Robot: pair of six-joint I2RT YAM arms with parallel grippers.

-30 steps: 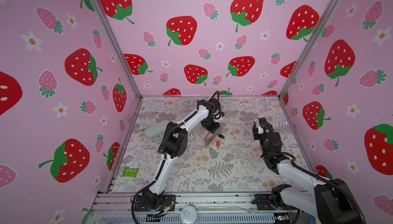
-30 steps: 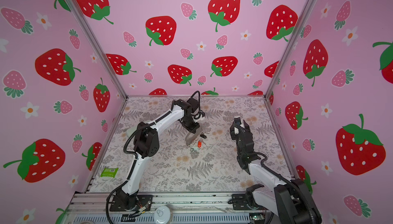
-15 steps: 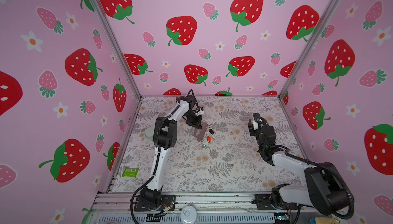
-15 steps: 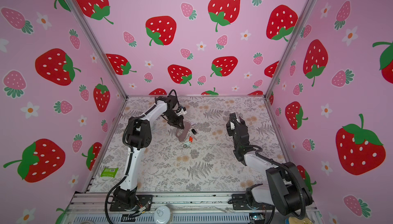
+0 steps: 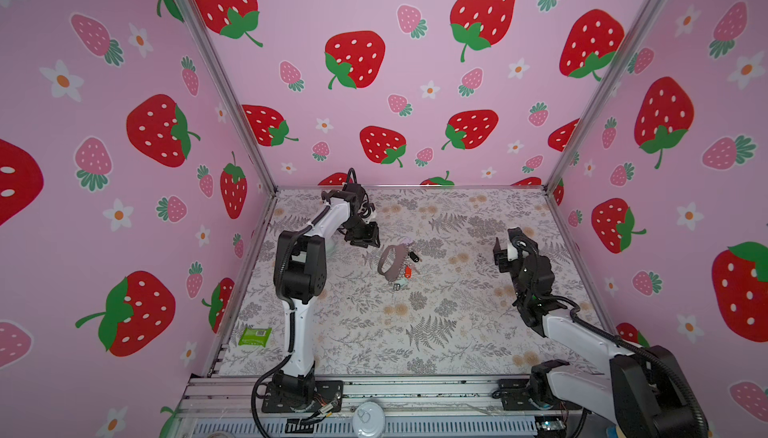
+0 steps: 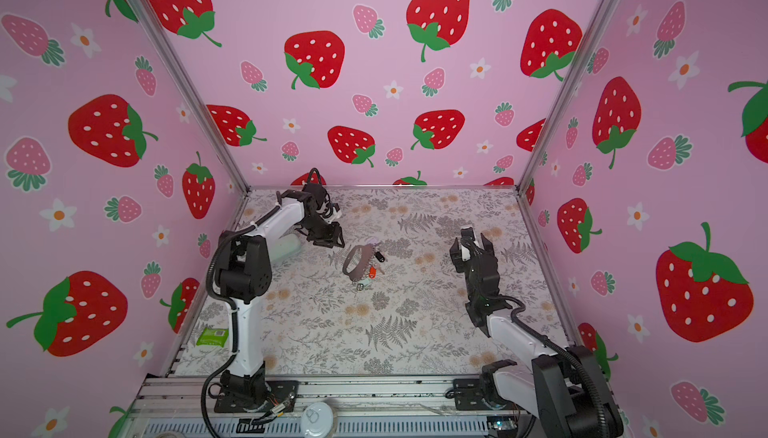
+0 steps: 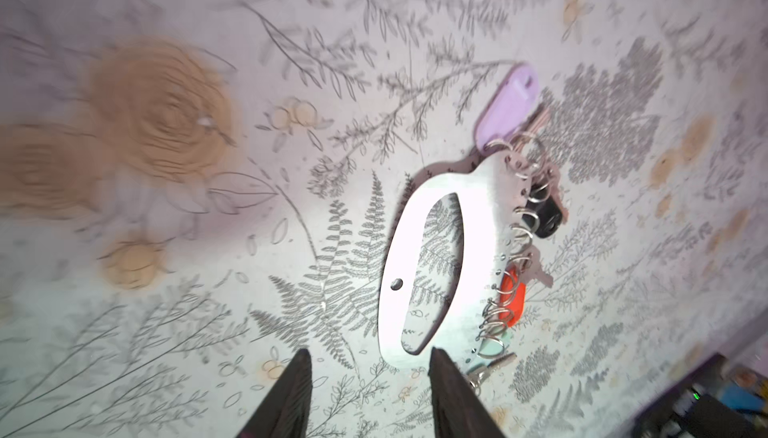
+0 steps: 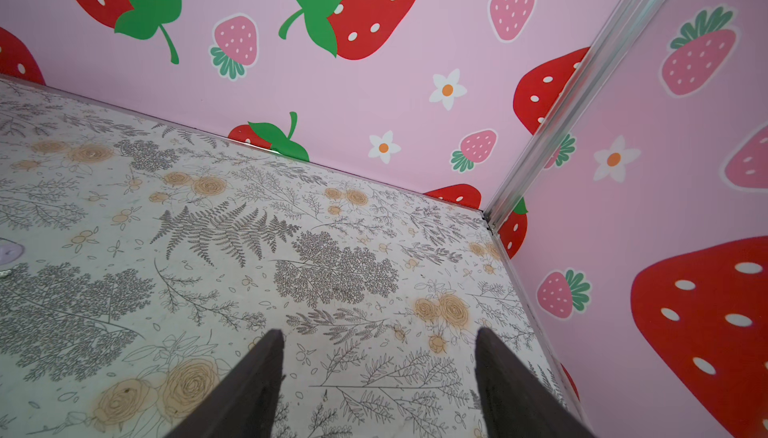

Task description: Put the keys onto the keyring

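The keyring (image 5: 388, 264) (image 6: 354, 264), a taupe oval strap loop, lies flat mid-table; the left wrist view shows it glaring white (image 7: 478, 223), with wire rings along one edge. Keys with lilac (image 7: 509, 107), black (image 7: 542, 211) and red (image 7: 512, 296) tags hang at those rings. A bare silver key (image 7: 492, 367) lies by the strap's end. My left gripper (image 5: 366, 241) (image 6: 331, 241) (image 7: 368, 357) is open and empty just left of the strap, not touching it. My right gripper (image 5: 505, 248) (image 6: 471, 245) (image 8: 378, 334) is open and empty above bare table on the right.
A pale grey-green case (image 6: 286, 246) sits by the left wall, partly hidden behind my left arm. A green packet (image 5: 254, 336) lies at the front left. Pink strawberry walls enclose the table; the back right corner post (image 8: 582, 95) is near my right gripper.
My left gripper has opened, let go of the keyring and drawn back to the left; the keyring now rests on the table. My right gripper has opened wider.
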